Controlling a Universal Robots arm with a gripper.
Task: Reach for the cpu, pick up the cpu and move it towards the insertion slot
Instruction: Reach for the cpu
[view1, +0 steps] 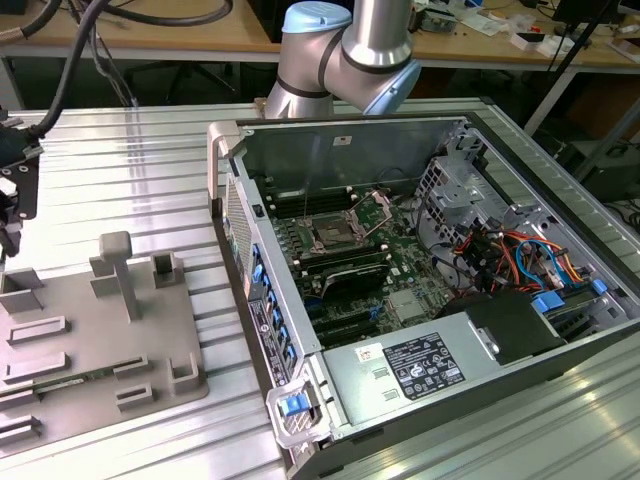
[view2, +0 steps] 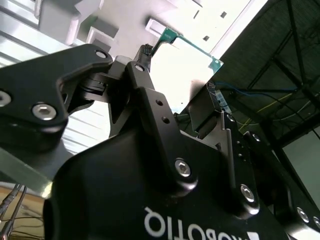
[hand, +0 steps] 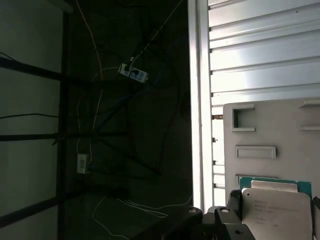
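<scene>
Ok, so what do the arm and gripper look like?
The arm has silver-grey round segments with light-blue joint caps. The gripper is matt black, built of angular linked plates with silver screw heads, and its body carries white lettering.

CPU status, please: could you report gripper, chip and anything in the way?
The gripper at the cpu. Both by the grey tray, apart from the insertion slot. Nothing blocking it.
</scene>
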